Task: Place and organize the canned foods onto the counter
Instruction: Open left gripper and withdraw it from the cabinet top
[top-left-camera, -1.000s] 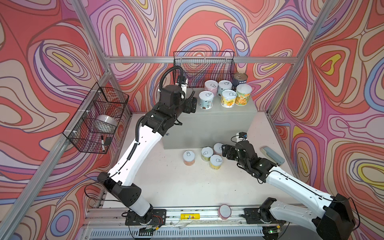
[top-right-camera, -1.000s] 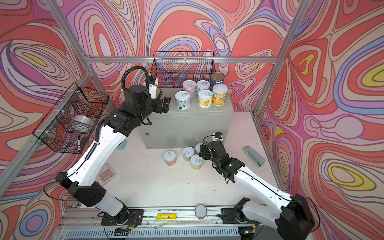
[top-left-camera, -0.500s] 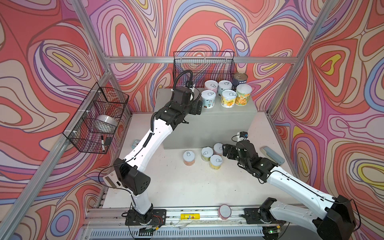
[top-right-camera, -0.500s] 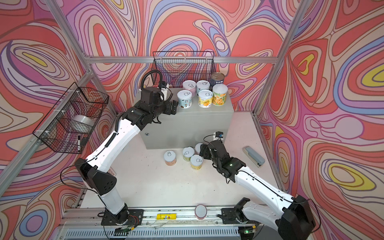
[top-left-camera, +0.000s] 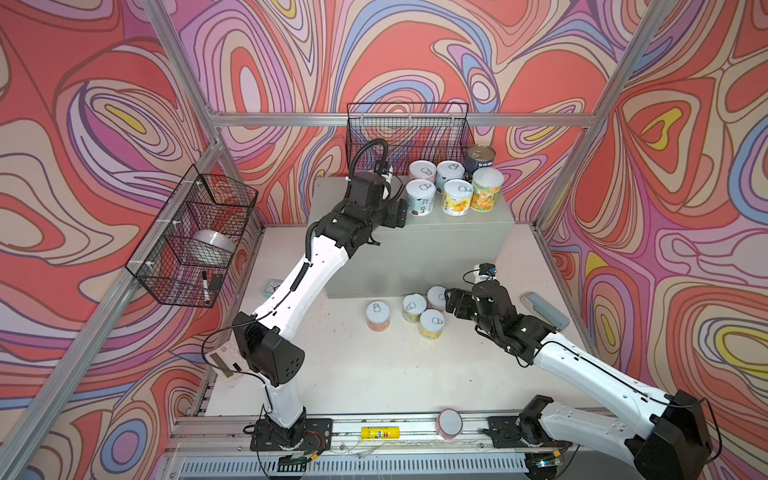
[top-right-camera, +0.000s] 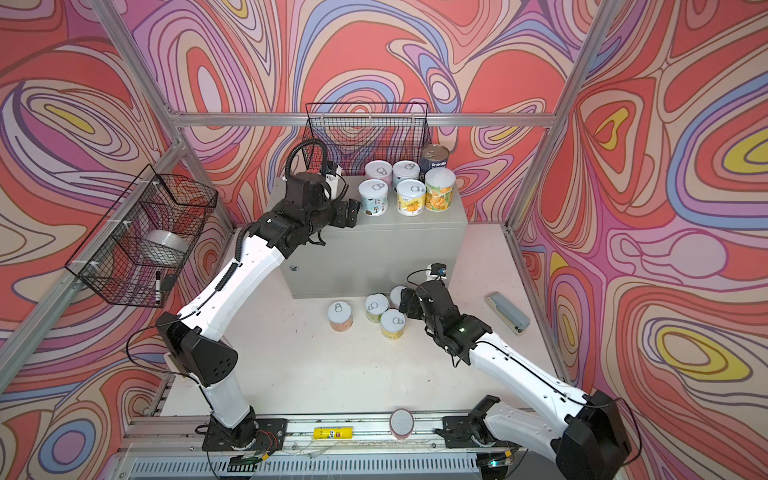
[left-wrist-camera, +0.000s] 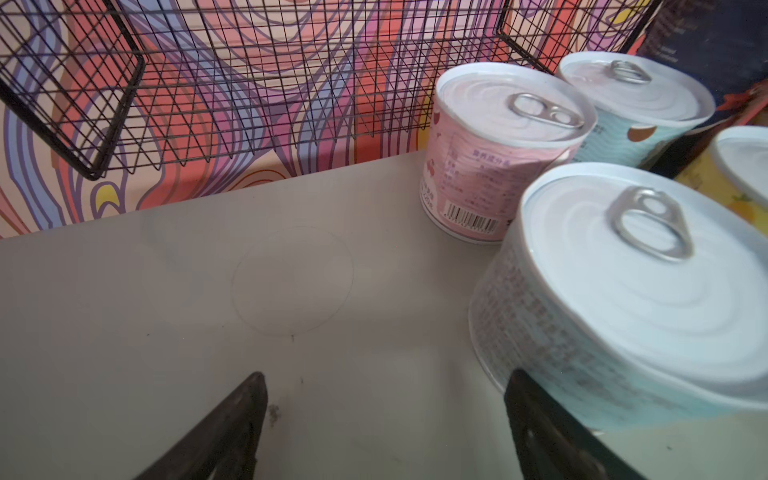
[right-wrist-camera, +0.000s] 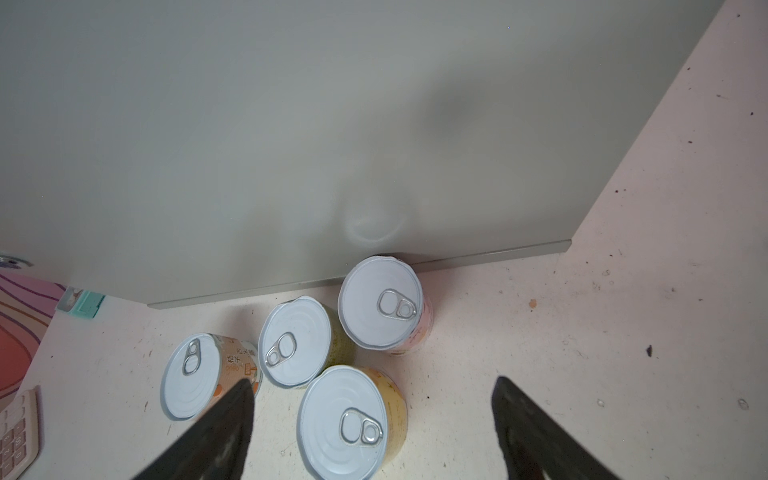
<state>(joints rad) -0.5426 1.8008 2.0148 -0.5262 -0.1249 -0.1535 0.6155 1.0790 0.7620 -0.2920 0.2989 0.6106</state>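
Note:
The counter (top-left-camera: 415, 253) is a grey box at the back. Several canned foods stand grouped on its right end, among them a dark-blue one (top-left-camera: 480, 157), an orange-fruit one (top-left-camera: 487, 191) and a teal one (top-left-camera: 420, 198). My left gripper (top-left-camera: 400, 212) hovers open and empty over the counter top, one finger beside that teal can (left-wrist-camera: 623, 299); a pink can (left-wrist-camera: 494, 153) stands behind. Several more cans (top-left-camera: 378, 316) stand on the table before the counter. My right gripper (top-left-camera: 451, 300) is open above them, and a yellow can (right-wrist-camera: 345, 419) lies between its fingers, lower down.
A wire basket (top-left-camera: 407, 137) hangs on the back wall just above the counter. Another wire basket (top-left-camera: 195, 237) hangs on the left wall. A grey stapler (top-left-camera: 546, 311) lies right of my right arm. A calculator (top-left-camera: 222, 361), a pink roll (top-left-camera: 449, 422) and a yellow tube (top-left-camera: 380, 433) lie near the front.
My left gripper has slid right along the counter top to the teal can, and its elbow has swung right and forward. The right arm has barely moved.

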